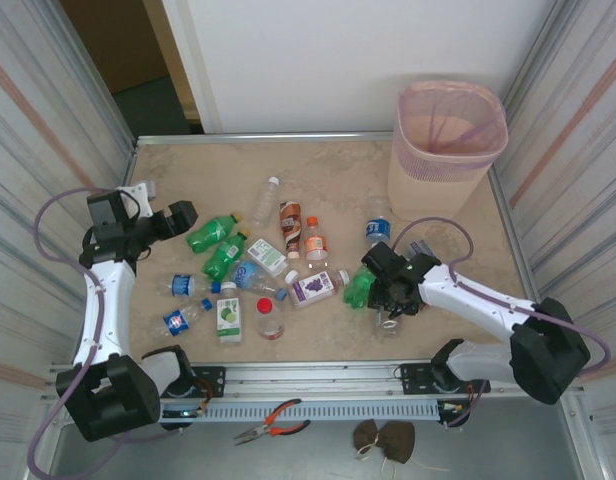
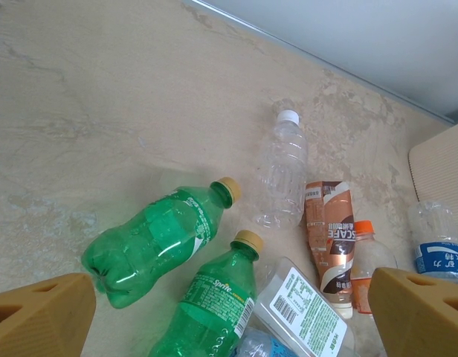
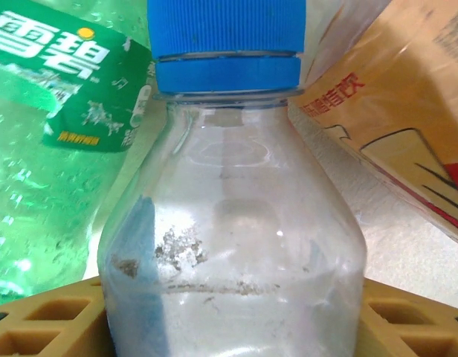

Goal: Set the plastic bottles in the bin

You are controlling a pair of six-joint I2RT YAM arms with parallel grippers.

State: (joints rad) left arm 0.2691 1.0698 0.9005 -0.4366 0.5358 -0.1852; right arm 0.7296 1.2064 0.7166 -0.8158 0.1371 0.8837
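Right pincer: straddles the clear blue-capped bottle on the worktop beside a green bottle, long axis pointing straight away, cap farthest, fingers flanking its body, cannot tell whether pinching yet; sits on the side nearer the bin.

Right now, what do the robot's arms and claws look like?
The left arm and right arm are white tubes with chunky black joints, each trailing a looping purple cable. The left gripper and right gripper are black, with hollow-ribbed mustard-yellow fingers.
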